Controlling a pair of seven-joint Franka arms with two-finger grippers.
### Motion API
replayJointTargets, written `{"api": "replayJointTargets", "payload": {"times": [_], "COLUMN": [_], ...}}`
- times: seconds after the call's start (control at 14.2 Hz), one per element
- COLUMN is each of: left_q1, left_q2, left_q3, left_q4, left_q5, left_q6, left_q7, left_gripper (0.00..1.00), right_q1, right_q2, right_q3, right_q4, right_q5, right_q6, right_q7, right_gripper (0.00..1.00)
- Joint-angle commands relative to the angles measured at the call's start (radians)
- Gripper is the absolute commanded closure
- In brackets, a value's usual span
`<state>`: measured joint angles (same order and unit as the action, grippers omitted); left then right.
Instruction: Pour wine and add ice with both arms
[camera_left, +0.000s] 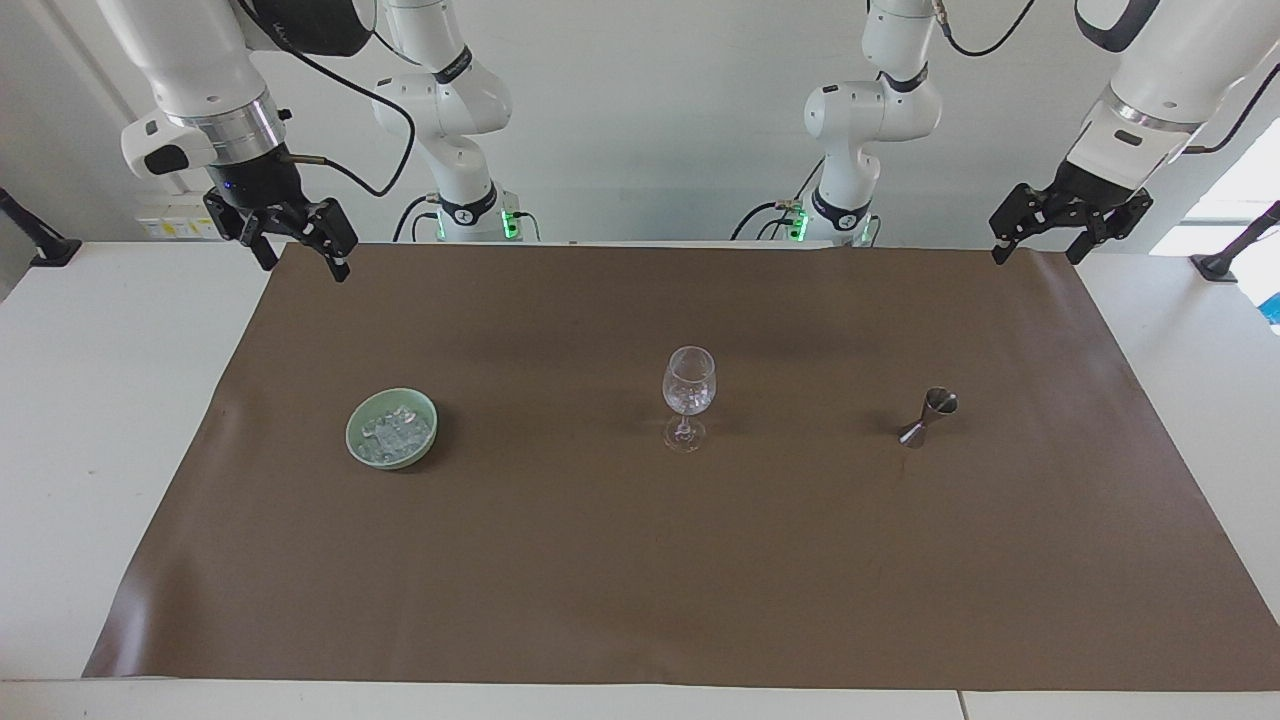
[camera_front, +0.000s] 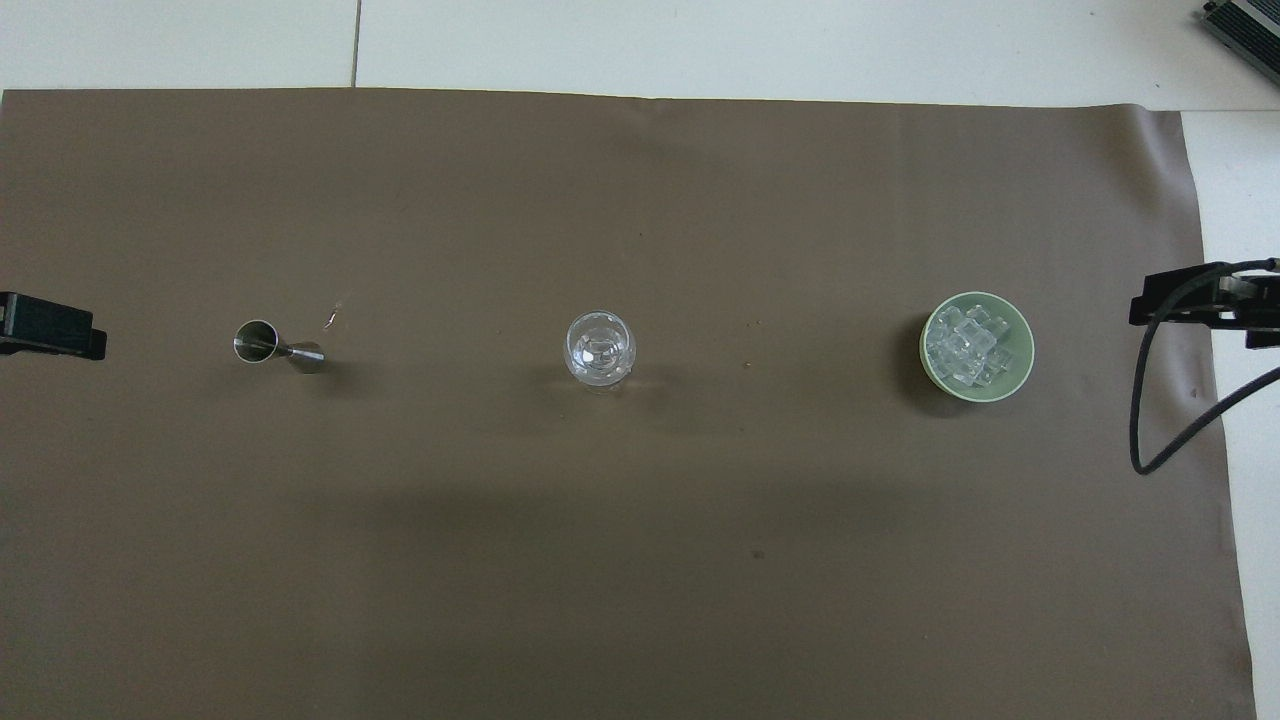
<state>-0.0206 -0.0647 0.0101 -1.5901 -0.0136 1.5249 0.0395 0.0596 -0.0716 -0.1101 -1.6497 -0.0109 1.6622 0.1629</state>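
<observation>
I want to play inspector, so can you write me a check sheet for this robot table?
Surface: brown mat over a white table, lying flat.
Job's things: ice piled in a pale green bowl toward the right arm's end; a wine glass upright mid-mat with no ice in it; a metal jigger standing upright toward the left arm's end.
Clutter: nothing seen.
Grippers: right gripper raised over the mat's corner near its base, jaws open, empty; left gripper raised over the other corner, jaws open, empty. Both wait.
Cables: black cable looping from the right wrist, clear of the bowl.
Surroundings: two more white arms at the wall.
</observation>
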Motion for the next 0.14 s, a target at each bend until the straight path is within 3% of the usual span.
{"api": "replayJointTargets", "payload": {"times": [0.0,0.07], "left_q1": [-0.002,-0.002], "left_q2": [-0.027,-0.027], "left_q3": [0.001,0.002], "left_q4": [-0.036,-0.036], "left_q5": [0.020,0.020], "left_q6": [0.024,0.024], "left_q7": [0.013,0.013], "left_gripper": [0.00,0.00], "right_q1": [-0.012,-0.011], "right_q2": [-0.019,-0.019], "right_q3": [0.000,0.001], "right_q4": [-0.009,-0.010], "right_q5": [0.009,0.011], "right_q6": [-0.018,-0.018], "right_q7": [-0.013,-0.011], "right_gripper": [0.00,0.00]}}
